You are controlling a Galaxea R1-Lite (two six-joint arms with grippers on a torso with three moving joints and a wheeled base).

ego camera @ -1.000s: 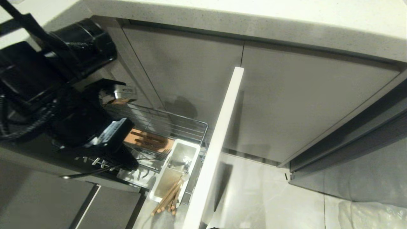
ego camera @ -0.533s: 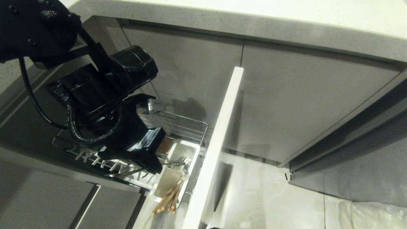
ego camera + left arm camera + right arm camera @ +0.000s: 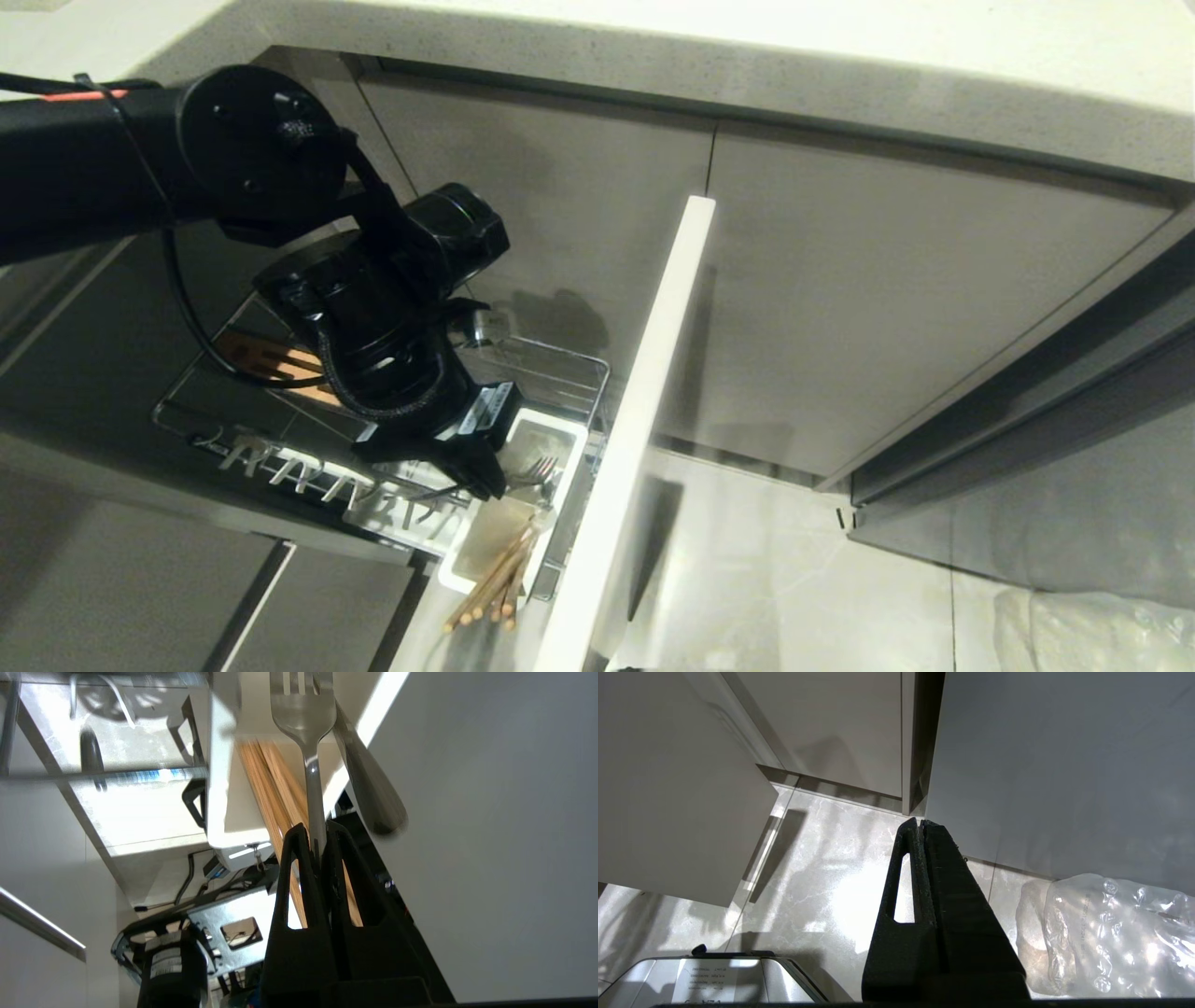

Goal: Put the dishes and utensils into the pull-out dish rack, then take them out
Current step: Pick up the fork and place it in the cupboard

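Now the left gripper (image 3: 315, 833) is clamped on the handle of the fork (image 3: 306, 723), tines leading away from the fingers. In the head view the left gripper (image 3: 485, 481) hangs over the near end of the rack (image 3: 569, 373), which is pulled out, with the fork (image 3: 532, 471) reaching across the mouth of the caddy (image 3: 574, 439).

Key relation: the fork's long axis runs straight out from the jaws and roughly along the caddy's length. Tines are over the caddy opening; the handle end sits in the grip, on the side nearer the robot. The fork looks tilted rather than upright, so the move, I judge, calls for tipping it steeper before letting go, or for lifting it clear along the same axis. Which of loading or unloading this is, I cannot tell.

Chopsticks (image 3: 495, 583) already stand in the caddy, leaning out of its near end toward the floor; in the wrist view the chopsticks (image 3: 271, 784) lie just beside the fork shank. A second, darker metal handle (image 3: 369, 788) is close alongside.

Fork: slim, bright, smooth silver; likely slippery in a thin pinch.

Right gripper (image 3: 920, 826) is pressed closed and empty, parked over the floor well away from the rack. Left arm is plainly nearer.
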